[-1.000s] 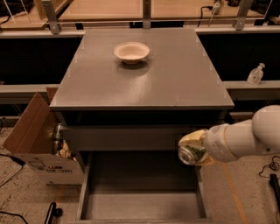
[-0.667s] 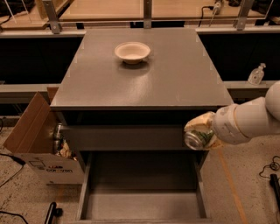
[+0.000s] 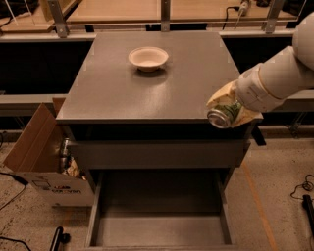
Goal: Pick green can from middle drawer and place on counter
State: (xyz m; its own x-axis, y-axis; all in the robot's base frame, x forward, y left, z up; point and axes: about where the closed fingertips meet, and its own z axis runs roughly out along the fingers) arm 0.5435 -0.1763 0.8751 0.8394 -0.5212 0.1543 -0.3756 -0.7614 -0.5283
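My gripper [image 3: 230, 109] is at the counter's front right corner, shut on the green can [image 3: 223, 114]. The can lies tilted in my grip, its silver end facing the camera, level with the counter's front edge. The counter [image 3: 162, 78] is a wide grey cabinet top. The middle drawer [image 3: 159, 228] stands pulled open below, its flat grey floor bare. My white arm comes in from the upper right.
A white bowl [image 3: 148, 58] sits on the counter near the back. An open cardboard box [image 3: 41, 162] with clutter stands on the floor to the left of the cabinet. A pale wooden table [image 3: 162, 10] lies behind the counter.
My gripper has lifted the green can from beside the drawer front up and to the right, to the level of the counter's front right corner.
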